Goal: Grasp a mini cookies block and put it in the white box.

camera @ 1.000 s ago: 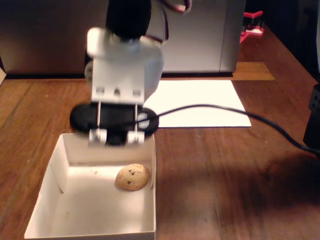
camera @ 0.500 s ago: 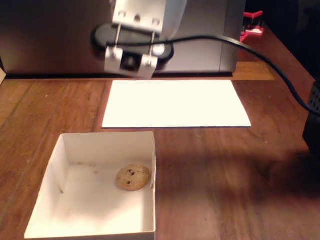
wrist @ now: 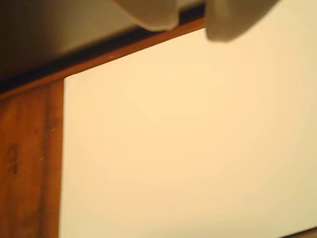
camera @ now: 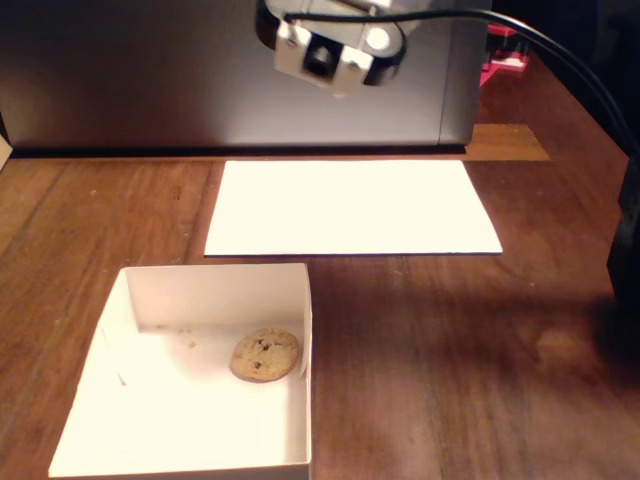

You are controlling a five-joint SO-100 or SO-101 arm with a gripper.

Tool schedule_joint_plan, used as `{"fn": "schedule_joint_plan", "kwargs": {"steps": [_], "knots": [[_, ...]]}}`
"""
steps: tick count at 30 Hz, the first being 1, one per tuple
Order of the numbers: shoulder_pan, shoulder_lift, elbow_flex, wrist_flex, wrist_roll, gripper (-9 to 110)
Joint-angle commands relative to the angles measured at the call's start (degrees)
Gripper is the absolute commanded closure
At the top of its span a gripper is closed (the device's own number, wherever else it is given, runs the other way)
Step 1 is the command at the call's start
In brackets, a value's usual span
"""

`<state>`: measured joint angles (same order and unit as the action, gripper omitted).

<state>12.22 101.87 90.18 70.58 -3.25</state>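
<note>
One cookie [camera: 265, 355] is lying in the white box [camera: 120, 420], and the arm is pulling away.
Against a second ago, the hand [wrist: 190, 22] is lifting clear of the box toward the desk's [camera: 450, 380] far edge, now hanging over the white paper sheet [camera: 350, 205]; its two tips are standing slightly apart, pinching nothing. Judging by this, the placing looks finished.

Pale, rounded pincer [wrist: 190, 22] fingertips [wrist: 151, 12], blurred in the wrist view; in the fixed view a white housing with a small dark lens [camera: 319, 59], black oval base, black cable [camera: 560, 60]
</note>
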Motion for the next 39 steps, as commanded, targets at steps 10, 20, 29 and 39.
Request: {"fn": "schedule_joint_plan", "kwargs": {"steps": [10, 20, 29, 39], "knots": [[3.08, 18.11, 22.50, -11.60, 0.35, 101], [4.66, 26.72, 38.23, -17.84, -0.26, 101], [5.54, 33.57, 48.69, -20.57, -0.18, 101], [6.24, 42.28, 59.59, -22.76, 0.70, 101]]}}
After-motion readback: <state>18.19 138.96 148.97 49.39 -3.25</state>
